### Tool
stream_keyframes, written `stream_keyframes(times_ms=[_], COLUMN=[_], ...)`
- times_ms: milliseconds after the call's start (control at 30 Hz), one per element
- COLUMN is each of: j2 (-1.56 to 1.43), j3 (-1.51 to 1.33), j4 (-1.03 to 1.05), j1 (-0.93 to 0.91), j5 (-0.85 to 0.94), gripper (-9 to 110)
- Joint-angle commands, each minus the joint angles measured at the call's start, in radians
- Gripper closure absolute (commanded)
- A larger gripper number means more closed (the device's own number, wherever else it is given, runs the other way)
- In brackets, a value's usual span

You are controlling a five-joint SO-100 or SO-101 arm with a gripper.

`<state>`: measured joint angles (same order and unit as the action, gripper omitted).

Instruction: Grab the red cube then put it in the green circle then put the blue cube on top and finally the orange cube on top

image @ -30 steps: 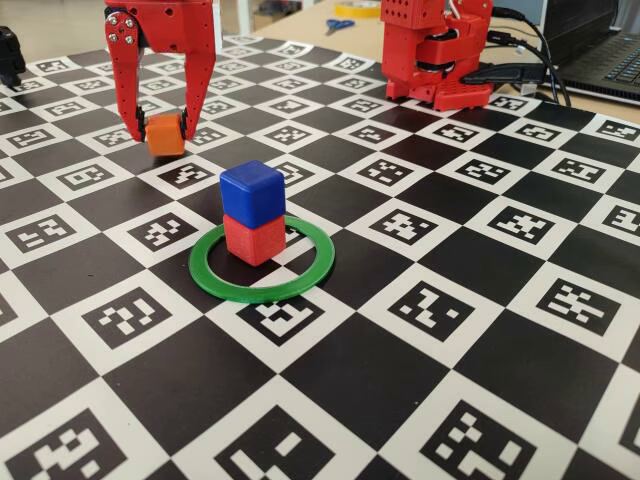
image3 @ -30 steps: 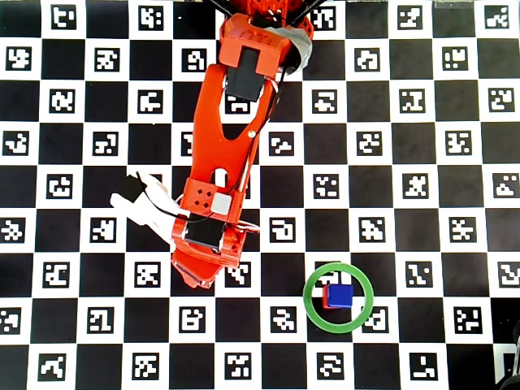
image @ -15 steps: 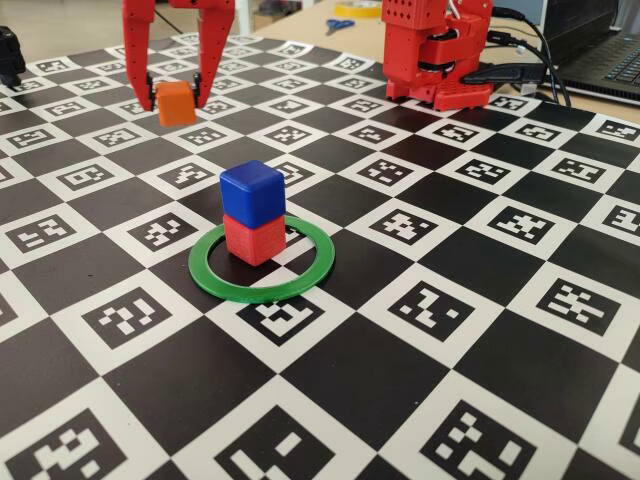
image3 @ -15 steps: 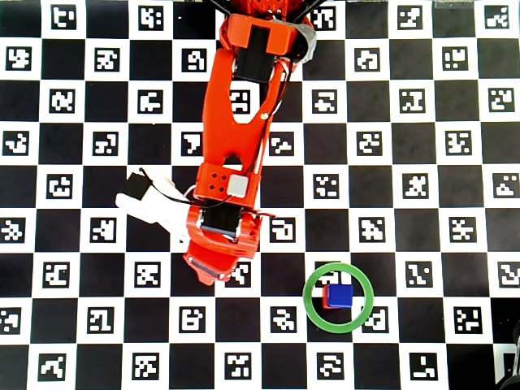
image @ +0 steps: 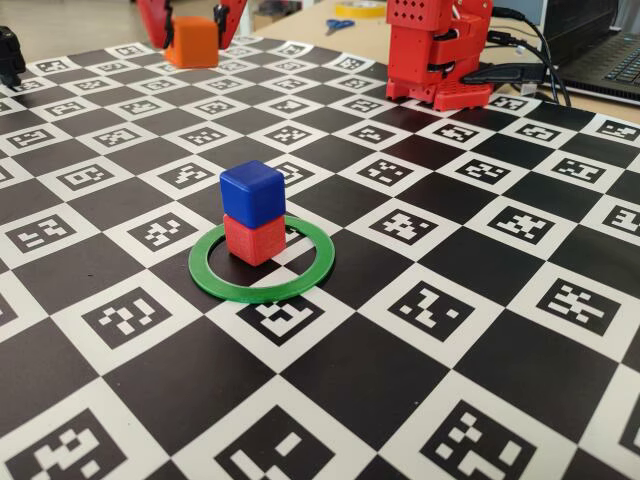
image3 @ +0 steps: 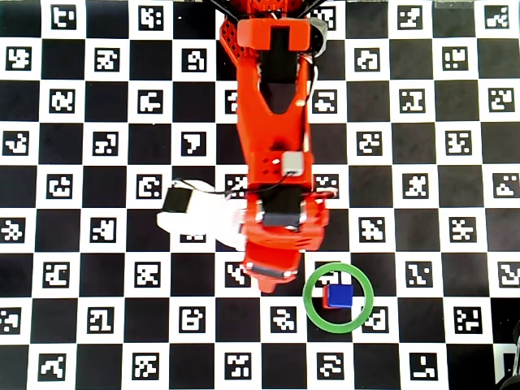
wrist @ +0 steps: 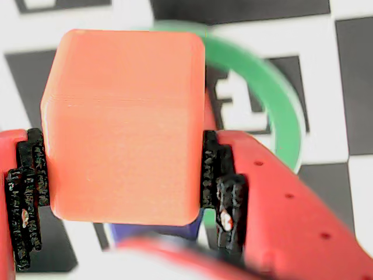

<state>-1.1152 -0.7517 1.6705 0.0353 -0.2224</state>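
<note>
The orange cube (image: 192, 41) hangs high above the mat at the back left of the fixed view, and my gripper (image: 193, 30) is shut on it. In the wrist view the orange cube (wrist: 122, 128) fills the space between the black pads (wrist: 217, 175) of the gripper (wrist: 122, 186). The blue cube (image: 252, 193) sits on the red cube (image: 254, 240) inside the green circle (image: 262, 293). From the wrist, the green circle (wrist: 280, 105) and a strip of blue cube (wrist: 157, 230) show below. Overhead, the gripper's tip lies just left of the green circle (image3: 339, 330) and blue cube (image3: 340, 296).
A checkerboard mat (image: 480, 300) with printed markers covers the table. The arm's red base (image: 435, 55) stands at the back. Behind it lie scissors (image: 338, 25), a laptop and cables (image: 590, 60). A black object (image: 8, 55) sits at the left edge.
The gripper has risen with the orange cube held in it. In the overhead view the arm has swung right, toward the green circle. The blue-on-red stack has not moved.
</note>
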Motion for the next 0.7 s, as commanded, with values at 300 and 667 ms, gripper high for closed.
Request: stream_keyframes(times_ms=[300, 667], j2=[0.069, 0.146], j3=[0.152, 0.239], j4=[0.003, -0.044], j1=[0.196, 0.232], j5=[-0.072, -0.101], gripper=[92, 93])
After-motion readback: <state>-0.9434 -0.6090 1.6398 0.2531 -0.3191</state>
